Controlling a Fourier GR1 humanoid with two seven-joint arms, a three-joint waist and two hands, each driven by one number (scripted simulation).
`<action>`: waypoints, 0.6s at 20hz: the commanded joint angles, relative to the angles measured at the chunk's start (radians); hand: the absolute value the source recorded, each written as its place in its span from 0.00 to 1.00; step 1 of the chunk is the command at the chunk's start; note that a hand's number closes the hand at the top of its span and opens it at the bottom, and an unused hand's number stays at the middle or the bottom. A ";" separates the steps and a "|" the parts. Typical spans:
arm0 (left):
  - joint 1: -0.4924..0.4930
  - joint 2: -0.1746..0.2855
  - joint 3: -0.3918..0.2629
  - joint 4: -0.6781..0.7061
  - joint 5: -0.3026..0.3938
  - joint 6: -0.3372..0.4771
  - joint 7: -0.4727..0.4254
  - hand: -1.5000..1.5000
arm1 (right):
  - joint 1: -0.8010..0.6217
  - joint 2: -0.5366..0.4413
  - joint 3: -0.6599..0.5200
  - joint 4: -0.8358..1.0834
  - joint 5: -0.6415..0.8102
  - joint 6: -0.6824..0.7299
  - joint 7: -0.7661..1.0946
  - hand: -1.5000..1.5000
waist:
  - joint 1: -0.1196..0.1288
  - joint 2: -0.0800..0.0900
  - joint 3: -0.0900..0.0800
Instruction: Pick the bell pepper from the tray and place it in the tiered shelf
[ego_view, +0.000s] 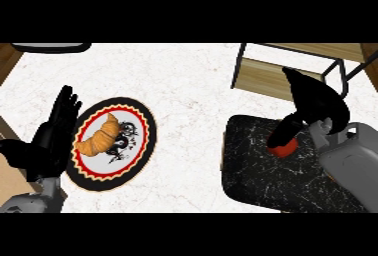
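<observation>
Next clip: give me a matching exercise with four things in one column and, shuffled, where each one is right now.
Things:
1. croissant
2. bell pepper
3. tiered shelf
4. left hand

Places:
A. on the black tray
B. at the view's upper right
C. on the round plate
D. open, at the view's left edge

Pairs: 1-C, 2-A, 3-B, 4-D
</observation>
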 joint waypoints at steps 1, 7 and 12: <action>0.001 -0.017 -0.010 -0.010 -0.021 0.023 0.004 0.50 | 0.002 0.010 0.048 0.060 0.010 0.103 0.209 0.00 | -0.012 -0.002 0.001; 0.057 -0.010 0.014 -0.014 -0.001 -0.013 -0.040 0.50 | 0.014 0.042 0.043 0.088 0.049 0.065 0.207 0.00 | -0.014 -0.003 0.002; 0.009 0.007 0.047 -0.016 0.011 -0.020 0.014 0.50 | 0.064 0.076 0.040 0.029 0.087 0.055 0.228 0.00 | -0.021 -0.004 0.002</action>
